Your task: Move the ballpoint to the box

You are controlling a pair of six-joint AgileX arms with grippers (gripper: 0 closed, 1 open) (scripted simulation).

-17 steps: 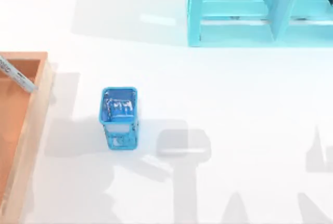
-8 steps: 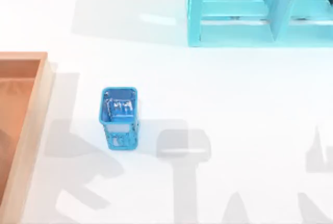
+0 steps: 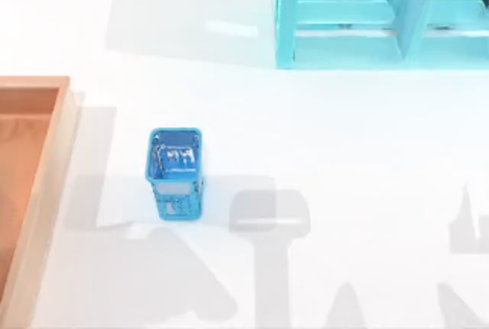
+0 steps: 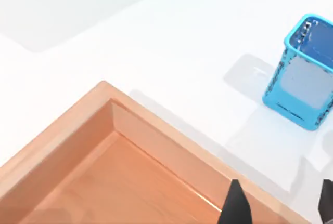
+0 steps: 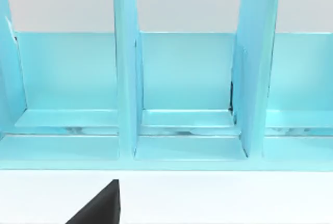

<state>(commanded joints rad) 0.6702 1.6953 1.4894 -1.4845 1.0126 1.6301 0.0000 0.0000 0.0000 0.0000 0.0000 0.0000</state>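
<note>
The box [image 3: 46, 191] lies against the table's left edge, its orange-brown floor and tan walls bare where they show, and the ballpoint cannot be made out anywhere, so its place cannot be told. In the left wrist view the left tool [image 4: 281, 211] hangs over the box's wall nearest the holder with its two dark fingers [image 4: 235, 208] spread apart and nothing between them. The blue mesh holder [image 3: 176, 172] stands left of the table's centre, the cyan shelf [image 3: 382, 16] sits at the far right corner, and whether the right tool [image 5: 99, 208], facing that shelf, is spread or closed cannot be told.
</note>
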